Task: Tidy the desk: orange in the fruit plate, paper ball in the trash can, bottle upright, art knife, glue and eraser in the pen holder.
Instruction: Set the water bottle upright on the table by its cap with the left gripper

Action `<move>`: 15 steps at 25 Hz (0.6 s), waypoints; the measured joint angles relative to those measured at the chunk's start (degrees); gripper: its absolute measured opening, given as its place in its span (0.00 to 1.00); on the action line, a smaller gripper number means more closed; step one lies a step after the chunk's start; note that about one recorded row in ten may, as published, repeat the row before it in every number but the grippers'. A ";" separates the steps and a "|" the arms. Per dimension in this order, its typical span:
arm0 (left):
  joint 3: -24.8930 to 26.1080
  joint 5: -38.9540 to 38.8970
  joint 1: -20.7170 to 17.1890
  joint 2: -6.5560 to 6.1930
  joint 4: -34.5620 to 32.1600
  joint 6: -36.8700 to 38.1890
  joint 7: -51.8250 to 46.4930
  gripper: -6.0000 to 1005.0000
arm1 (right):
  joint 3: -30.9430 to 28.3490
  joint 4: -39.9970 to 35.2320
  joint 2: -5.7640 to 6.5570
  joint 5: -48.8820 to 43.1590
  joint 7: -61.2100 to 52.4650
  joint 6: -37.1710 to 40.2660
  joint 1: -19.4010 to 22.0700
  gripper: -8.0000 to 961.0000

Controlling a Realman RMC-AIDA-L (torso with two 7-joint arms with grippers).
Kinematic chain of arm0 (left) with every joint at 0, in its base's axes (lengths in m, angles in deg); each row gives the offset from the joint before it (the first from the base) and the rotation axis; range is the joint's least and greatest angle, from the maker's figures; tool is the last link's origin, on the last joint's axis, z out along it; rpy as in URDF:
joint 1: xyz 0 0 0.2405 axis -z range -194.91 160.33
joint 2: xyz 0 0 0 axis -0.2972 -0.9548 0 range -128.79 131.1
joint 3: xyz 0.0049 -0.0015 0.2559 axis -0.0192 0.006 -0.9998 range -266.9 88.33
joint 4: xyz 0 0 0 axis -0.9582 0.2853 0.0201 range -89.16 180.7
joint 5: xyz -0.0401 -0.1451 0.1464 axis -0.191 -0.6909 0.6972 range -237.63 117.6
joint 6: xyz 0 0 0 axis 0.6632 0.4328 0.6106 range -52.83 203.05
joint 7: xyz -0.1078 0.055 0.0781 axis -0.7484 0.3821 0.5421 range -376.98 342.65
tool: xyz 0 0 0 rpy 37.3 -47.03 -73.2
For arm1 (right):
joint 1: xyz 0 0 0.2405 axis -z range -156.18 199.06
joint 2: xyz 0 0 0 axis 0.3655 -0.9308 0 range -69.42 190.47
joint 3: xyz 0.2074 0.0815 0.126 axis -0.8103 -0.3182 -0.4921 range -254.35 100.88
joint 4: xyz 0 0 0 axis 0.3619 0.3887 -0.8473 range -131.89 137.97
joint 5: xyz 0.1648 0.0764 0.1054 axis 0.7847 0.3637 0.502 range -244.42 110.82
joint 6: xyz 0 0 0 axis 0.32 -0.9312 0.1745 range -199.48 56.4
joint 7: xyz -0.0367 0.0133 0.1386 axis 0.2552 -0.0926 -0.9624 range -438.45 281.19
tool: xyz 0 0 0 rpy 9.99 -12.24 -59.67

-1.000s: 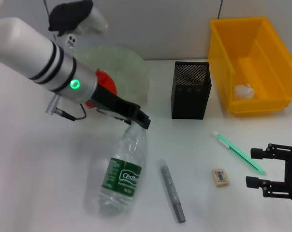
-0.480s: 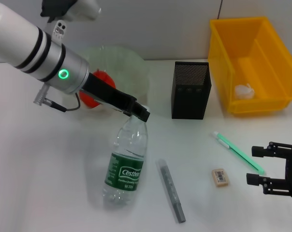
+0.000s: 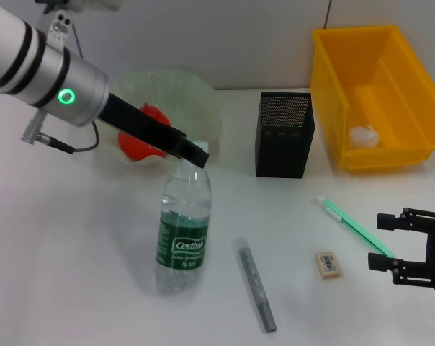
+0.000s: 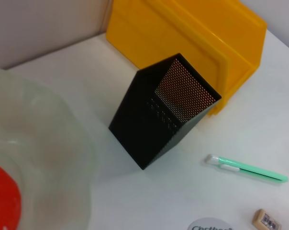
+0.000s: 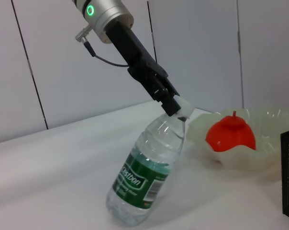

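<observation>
My left hand (image 3: pixel 194 154) is clamped on the cap end of the bottle (image 3: pixel 182 231), a little left of centre in the head view. The bottle leans clearly in the right wrist view (image 5: pixel 149 175), its base on the table (image 3: pixel 73 288) and its neck tipped toward the arm. In the head view the green label faces me and the bottle looks close to upright.

Just behind the left hand, in the upper left of the head view, the pale fruit plate (image 3: pixel 203 101) holds the orange (image 3: pixel 138 140). To its right stands the black mesh pen holder (image 3: pixel 284 135), and beyond that, upper right, the yellow trash can (image 3: pixel 347 94) with the paper ball (image 3: pixel 363 137) inside it.

In front of the pen holder, lower centre, the grey glue (image 3: pixel 256 285) lies flat on the table, near the bottle but apart from it. The eraser (image 3: pixel 328 264) sits to the right of it, and the green art knife (image 3: pixel 356 228) lies diagonally just above the eraser.

My right hand (image 3: pixel 385 241) hovers at the lower right edge of the head view, fingers spread and holding nothing. One fingertip overlaps the near end of the art knife, though I cannot tell if they touch.
</observation>
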 joint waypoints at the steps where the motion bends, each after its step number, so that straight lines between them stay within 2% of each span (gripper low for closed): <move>1: 0.01 0.00 -0.31 -0.08 -0.77 0.23 0.02 0.44 | 0.00 0.00 0.00 0.00 0.00 0.00 0.00 0.76; 15: 0.85 -0.12 -2.29 -0.28 -7.04 3.88 1.90 0.44 | -0.90 -0.12 -0.09 0.00 -1.20 -0.34 0.09 0.76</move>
